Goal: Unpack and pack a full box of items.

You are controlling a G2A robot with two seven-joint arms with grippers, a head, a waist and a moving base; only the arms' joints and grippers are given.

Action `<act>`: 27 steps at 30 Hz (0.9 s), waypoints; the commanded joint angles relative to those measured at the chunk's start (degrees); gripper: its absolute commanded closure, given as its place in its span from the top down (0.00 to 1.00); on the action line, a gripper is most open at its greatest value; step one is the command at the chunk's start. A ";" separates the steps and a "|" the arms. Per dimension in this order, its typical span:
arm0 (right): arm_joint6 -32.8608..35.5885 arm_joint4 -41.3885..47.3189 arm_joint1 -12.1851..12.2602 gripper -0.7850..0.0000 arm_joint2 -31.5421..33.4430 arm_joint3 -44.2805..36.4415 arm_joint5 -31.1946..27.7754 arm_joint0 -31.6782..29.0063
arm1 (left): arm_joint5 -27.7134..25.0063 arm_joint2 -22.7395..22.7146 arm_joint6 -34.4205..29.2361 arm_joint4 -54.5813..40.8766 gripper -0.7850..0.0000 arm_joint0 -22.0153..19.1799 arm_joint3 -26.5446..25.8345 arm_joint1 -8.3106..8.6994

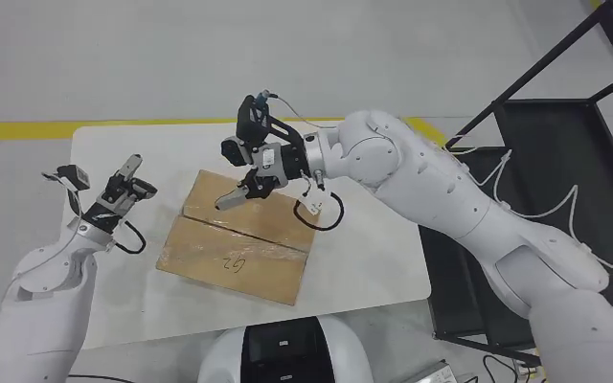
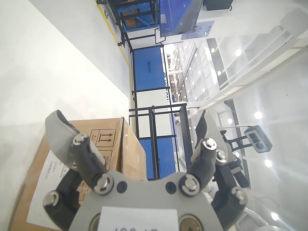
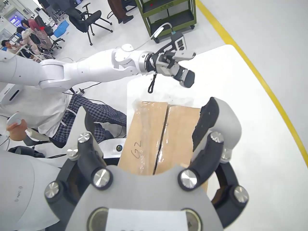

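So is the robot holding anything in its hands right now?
No, nothing is held. The left gripper is open beside the cardboard box, and the right gripper is open over the box's closed top.

A handwritten "G2" mark [image 3: 137, 149] stands on the box [image 3: 149, 118] top near the right pincer [image 3: 146, 108], and a two-arrows-up sign [image 2: 105, 137] (white label [image 2: 56, 169] beside it unreadable) on its side ahead of the left pincer [image 2: 130, 115].

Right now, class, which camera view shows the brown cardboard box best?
The top view: almost the whole closed brown cardboard box shows on the white table. The right wrist view shows part of its taped top; the left wrist view one labelled side.
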 commanded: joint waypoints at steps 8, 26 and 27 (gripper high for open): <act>11.85 1.50 3.95 1.00 3.66 -7.77 -12.88 -8.81 | -4.19 -5.99 -10.37 -12.26 1.00 2.84 -1.12 0.66; -2.07 -15.30 -0.94 1.00 -0.01 -0.60 -16.49 -9.37 | 2.76 -9.03 -22.43 -17.71 1.00 5.88 -2.22 1.54; -2.64 -15.71 -1.00 1.00 0.07 -0.84 -16.32 -9.78 | 3.96 -9.23 -24.64 -18.69 1.00 6.23 -2.11 1.66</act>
